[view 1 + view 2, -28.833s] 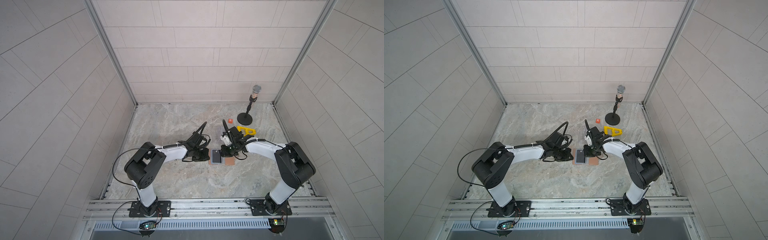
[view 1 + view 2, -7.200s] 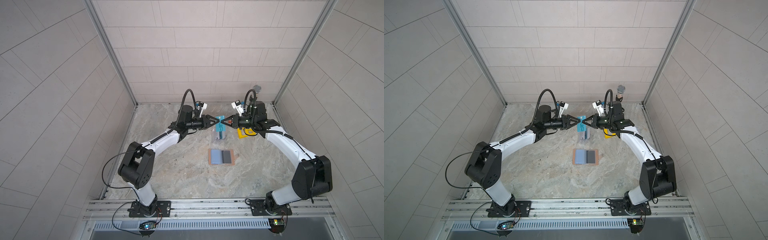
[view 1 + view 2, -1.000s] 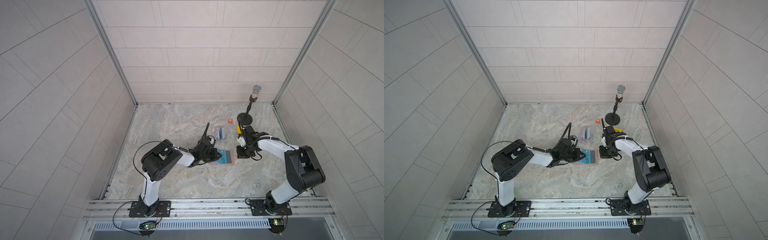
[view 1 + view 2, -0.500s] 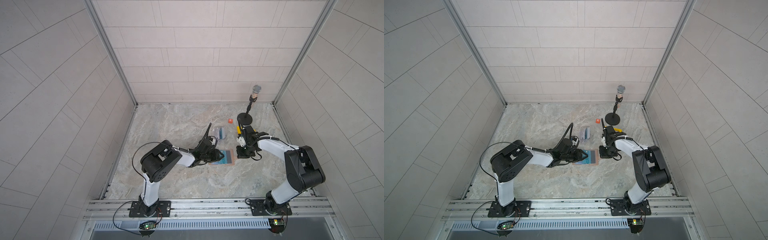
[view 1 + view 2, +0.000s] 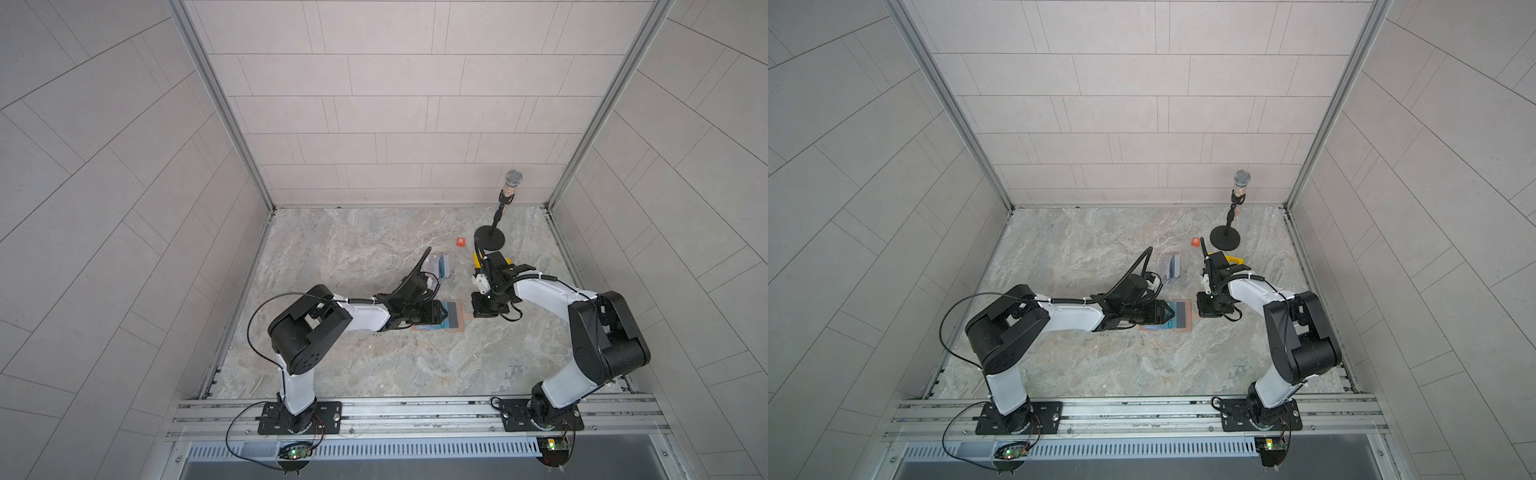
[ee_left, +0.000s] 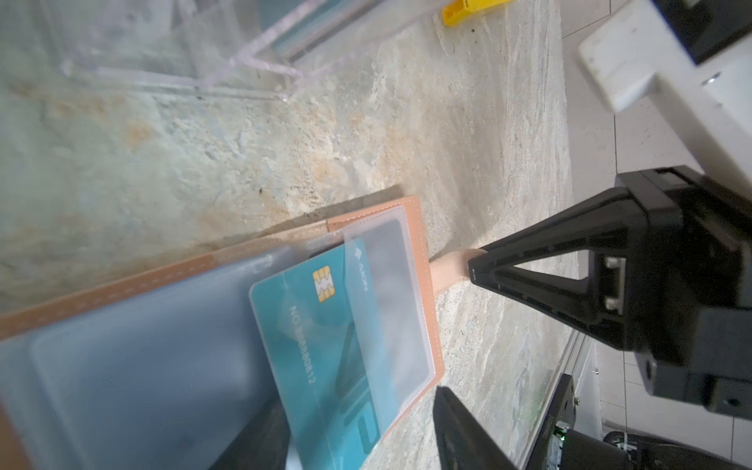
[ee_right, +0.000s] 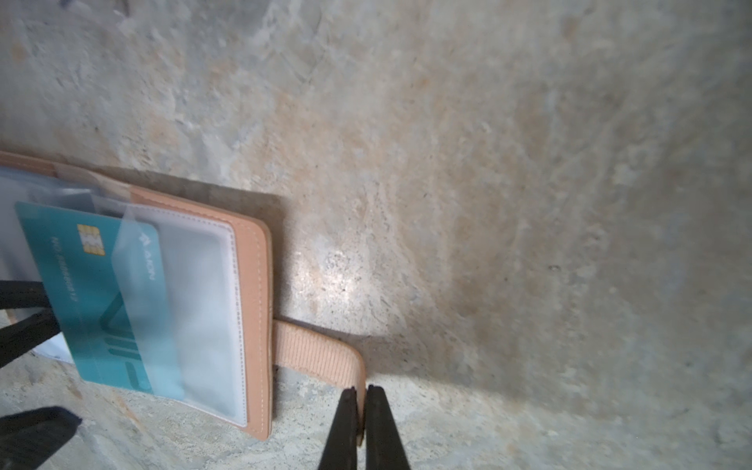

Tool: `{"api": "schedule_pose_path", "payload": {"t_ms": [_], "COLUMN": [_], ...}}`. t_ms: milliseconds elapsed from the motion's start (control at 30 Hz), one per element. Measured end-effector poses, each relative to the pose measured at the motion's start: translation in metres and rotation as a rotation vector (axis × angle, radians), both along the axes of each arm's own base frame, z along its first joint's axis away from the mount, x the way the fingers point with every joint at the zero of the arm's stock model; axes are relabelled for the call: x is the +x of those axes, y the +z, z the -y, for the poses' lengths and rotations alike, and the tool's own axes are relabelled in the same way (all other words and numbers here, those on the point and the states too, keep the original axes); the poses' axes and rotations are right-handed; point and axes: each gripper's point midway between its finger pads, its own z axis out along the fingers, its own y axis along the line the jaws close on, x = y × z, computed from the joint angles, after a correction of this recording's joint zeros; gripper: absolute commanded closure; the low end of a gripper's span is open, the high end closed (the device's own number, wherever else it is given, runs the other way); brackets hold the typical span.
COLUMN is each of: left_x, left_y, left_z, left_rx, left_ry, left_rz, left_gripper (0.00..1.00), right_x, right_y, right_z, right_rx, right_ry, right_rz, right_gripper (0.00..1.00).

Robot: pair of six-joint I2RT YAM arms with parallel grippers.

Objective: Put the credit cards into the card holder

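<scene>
Card holder (image 5: 454, 316) lies open on marbled tabletop (image 5: 374, 365) inside tiled walls (image 5: 395, 104).

Right tool (image 7: 362, 394) apparently pinches card holder (image 7: 253, 285) tab (image 7: 313, 350).

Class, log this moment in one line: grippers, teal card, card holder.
left gripper: open, astride teal card | right gripper: shut on tab | teal card: partly in clear sleeve | card holder: lying open
</scene>
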Motion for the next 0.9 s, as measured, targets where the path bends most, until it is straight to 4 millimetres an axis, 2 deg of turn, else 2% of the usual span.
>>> {"api": "schedule_pose_path", "payload": {"t_ms": [200, 333, 767, 833, 900], "left_x": [-0.001, 0.0, 0.002, 0.002, 0.003], "left_y": [0.0, -0.002, -0.004, -0.004, -0.006], "left_z": [-0.005, -0.009, -0.022, -0.026, -0.028], "left_rx": [0.044, 0.078, 0.155, 0.174, 0.191], "left_ry": [-0.018, -0.025, -0.008, -0.001, 0.0], "left_rz": [0.019, 0.027, 0.048, 0.053, 0.061], "left_gripper": [0.38, 0.5, 0.5, 0.53, 0.65], "right_x": [0.0, 0.0, 0.0, 0.0, 0.0], "right_y": [0.0, 0.0, 0.0, 0.0, 0.0], "right_z": [0.0, 0.0, 0.0, 0.0, 0.0], "right_rx": [0.0, 0.0, 0.001, 0.002, 0.003], "right_ry": [0.0, 0.0, 0.0, 0.0, 0.0], "right_rz": [0.0, 0.0, 0.0, 0.0, -0.001], "right_gripper": [0.97, 0.97, 1.0, 1.0, 1.0]}}
